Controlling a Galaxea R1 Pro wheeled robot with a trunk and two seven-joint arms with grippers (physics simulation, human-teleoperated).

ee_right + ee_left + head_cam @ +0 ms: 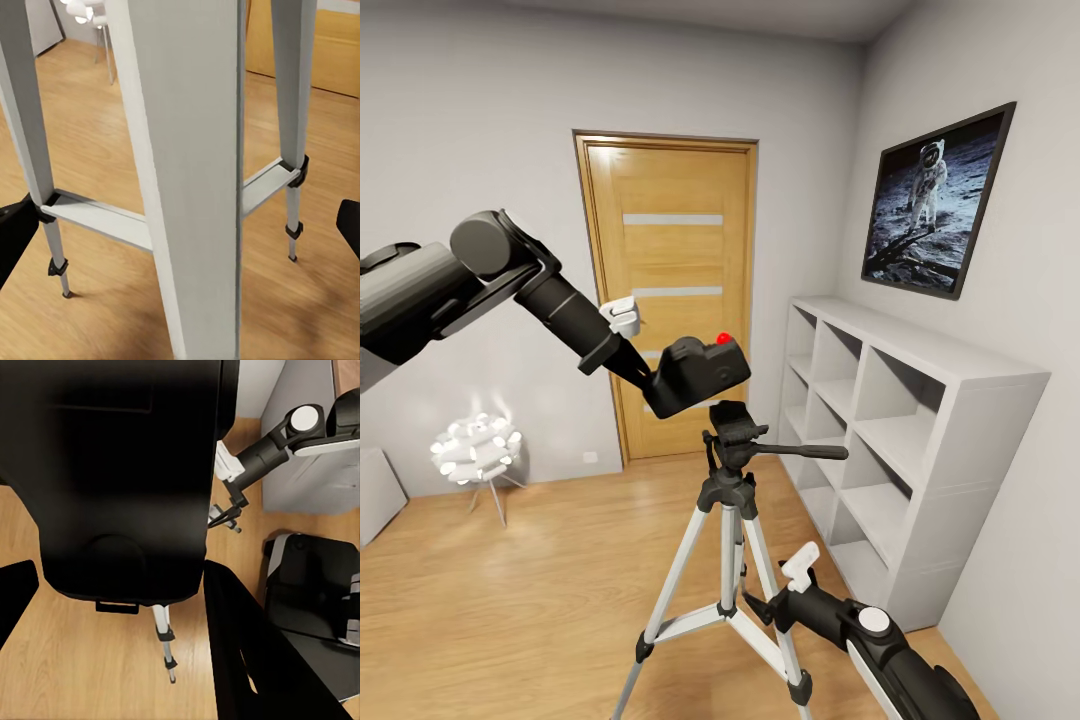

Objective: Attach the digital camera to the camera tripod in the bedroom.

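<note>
1. the left gripper [652,378] was clamped on the digital camera [697,372], holding it tilted in the air just above the black head of the camera tripod [731,470], not yet touching it as far as the head view showed.
2. the right gripper [758,603] sat low beside the tripod's legs; in the right wrist view its dark fingertips [16,232] stood wide apart either side of a silver-white leg, gripping nothing.
3. the tripod stood on the wood floor [520,600] of the bedroom, between the door [675,290] and the white cube shelf [920,470].
4. the camera looked small, rigid and light, with smooth sides (likely slippery); a firm hold on the body's flanks, clear of the red button [724,338], would suit it. the tripod looked tall and easy to tip, so steadying it low on a leg seemed sensible.
5. the left wrist view showed the camera's dark body close up, with a tripod foot [171,667] far below. the head view alone showed the gap between camera and tripod head.
</note>
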